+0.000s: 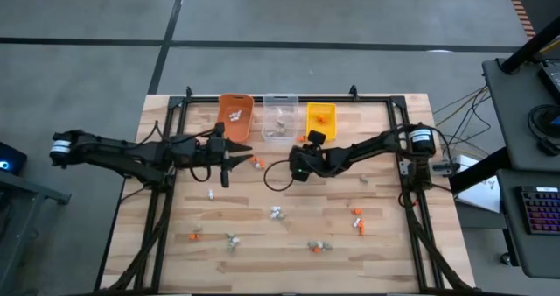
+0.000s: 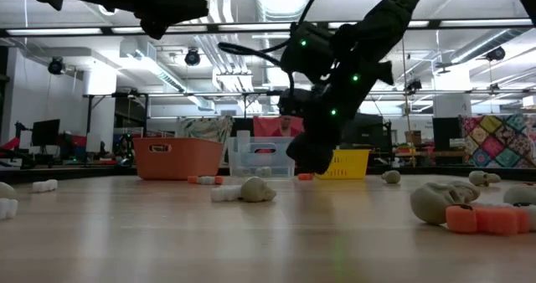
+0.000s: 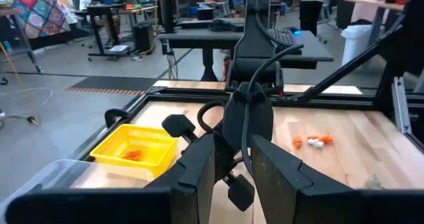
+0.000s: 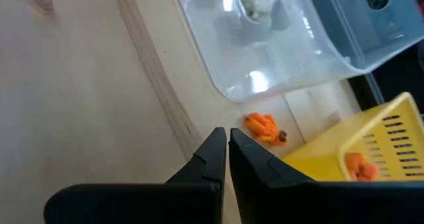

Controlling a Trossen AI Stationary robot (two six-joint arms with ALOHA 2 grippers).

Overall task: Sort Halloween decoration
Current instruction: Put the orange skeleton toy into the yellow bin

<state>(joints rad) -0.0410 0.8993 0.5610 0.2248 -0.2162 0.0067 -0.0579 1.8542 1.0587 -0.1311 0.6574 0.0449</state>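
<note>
So the right gripper (image 4: pixel 227 144) is the one that matters here: fingers pinched together with nothing between them, hovering low near the table's back edge. The orange trinket (image 4: pixel 264 128) sits on the wood just past its fingertips, in the gap between the clear bin (image 4: pixel 278 52) and the yellow bin (image 4: pixel 358 151). It'd need to open first, I'd guess. The left gripper (image 1: pixel 234 151) is farther off, partly open and carrying nothing I can see.

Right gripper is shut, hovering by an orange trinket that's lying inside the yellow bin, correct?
Not quite. The right gripper is shut, but the orange trinket lies on the table just outside the yellow bin, beside the clear bin. The right wrist view shows it.
</note>
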